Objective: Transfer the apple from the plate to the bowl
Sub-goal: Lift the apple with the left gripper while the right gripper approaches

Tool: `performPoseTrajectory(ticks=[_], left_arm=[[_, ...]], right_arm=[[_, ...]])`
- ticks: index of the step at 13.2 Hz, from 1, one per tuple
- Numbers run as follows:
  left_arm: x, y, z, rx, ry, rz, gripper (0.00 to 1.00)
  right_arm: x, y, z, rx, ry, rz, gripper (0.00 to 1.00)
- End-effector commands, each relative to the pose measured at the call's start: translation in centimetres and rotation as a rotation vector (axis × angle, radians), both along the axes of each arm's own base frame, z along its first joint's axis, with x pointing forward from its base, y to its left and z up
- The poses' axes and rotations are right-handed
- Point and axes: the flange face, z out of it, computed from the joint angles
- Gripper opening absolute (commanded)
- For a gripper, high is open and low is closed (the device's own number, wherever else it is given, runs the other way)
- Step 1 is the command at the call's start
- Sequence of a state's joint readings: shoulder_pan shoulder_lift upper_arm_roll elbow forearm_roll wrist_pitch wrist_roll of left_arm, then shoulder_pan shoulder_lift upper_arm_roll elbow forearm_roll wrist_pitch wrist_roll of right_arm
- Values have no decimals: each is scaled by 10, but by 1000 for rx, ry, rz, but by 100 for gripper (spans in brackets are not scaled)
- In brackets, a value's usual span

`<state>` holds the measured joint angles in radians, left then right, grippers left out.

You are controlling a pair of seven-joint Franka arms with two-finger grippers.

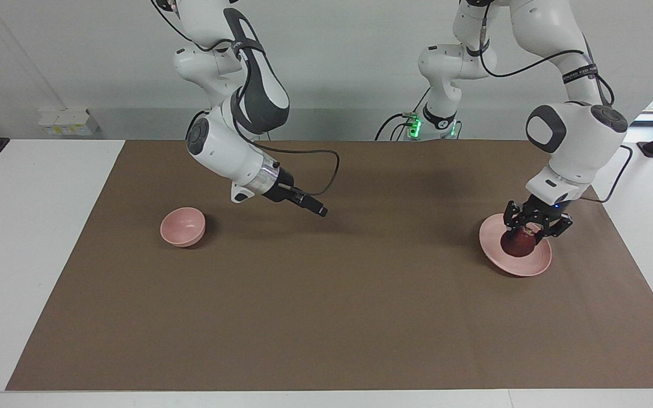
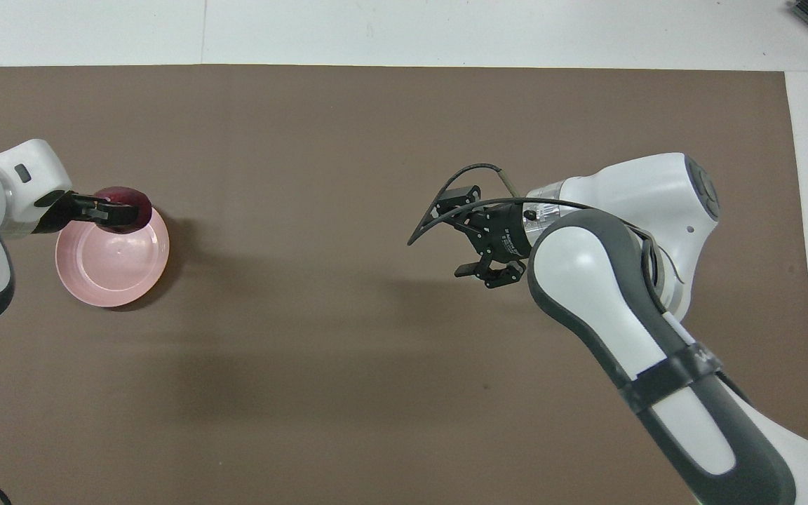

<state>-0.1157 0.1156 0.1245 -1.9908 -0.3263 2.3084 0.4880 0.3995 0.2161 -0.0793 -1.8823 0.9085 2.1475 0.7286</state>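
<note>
The dark red apple [image 1: 518, 243] sits over the rim of the pale pink plate [image 1: 536, 266] at the left arm's end of the table. My left gripper [image 1: 529, 231] comes down from above and is shut on the apple. The apple is held clear of the plate. The overhead view shows the left gripper [image 2: 104, 210], the apple [image 2: 127, 208] and the plate [image 2: 113, 270]. The small pink bowl [image 1: 183, 226] stands toward the right arm's end; the right arm hides it in the overhead view. My right gripper [image 1: 318, 208] waits in the air over the mat beside the bowl, also in the overhead view [image 2: 486, 275].
A brown mat [image 1: 326, 317] covers most of the white table. A black cable loops from the right wrist [image 1: 335, 164].
</note>
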Motion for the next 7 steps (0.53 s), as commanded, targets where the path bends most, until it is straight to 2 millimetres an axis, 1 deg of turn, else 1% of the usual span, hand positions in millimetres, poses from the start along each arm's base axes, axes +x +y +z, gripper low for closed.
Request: performPoseTrajectory(ticks=[1,2,3,4,5,6,7], left_arm=[[-3,-40,10,-137,9,44,0],[-4,-61,11,-184,15,66,0],[-4,-72,11,-232,21,80,0],[-6,-89,12,-299,30,91,0],[-11,-116,17,-354,36,77,0],[-15,-136,20,-392,38,65,0],[-17,-152,23,-436,42,67,0]], right_arm=[[4,4,10,159,132,-213,100],[5,5,15,247,201,-294,100],[5,7,17,286,261,-351,100],[6,6,18,303,294,-398,100],[4,14,15,324,304,-421,100],[-3,35,9,319,296,-434,100],[-3,46,5,333,291,-475,100]])
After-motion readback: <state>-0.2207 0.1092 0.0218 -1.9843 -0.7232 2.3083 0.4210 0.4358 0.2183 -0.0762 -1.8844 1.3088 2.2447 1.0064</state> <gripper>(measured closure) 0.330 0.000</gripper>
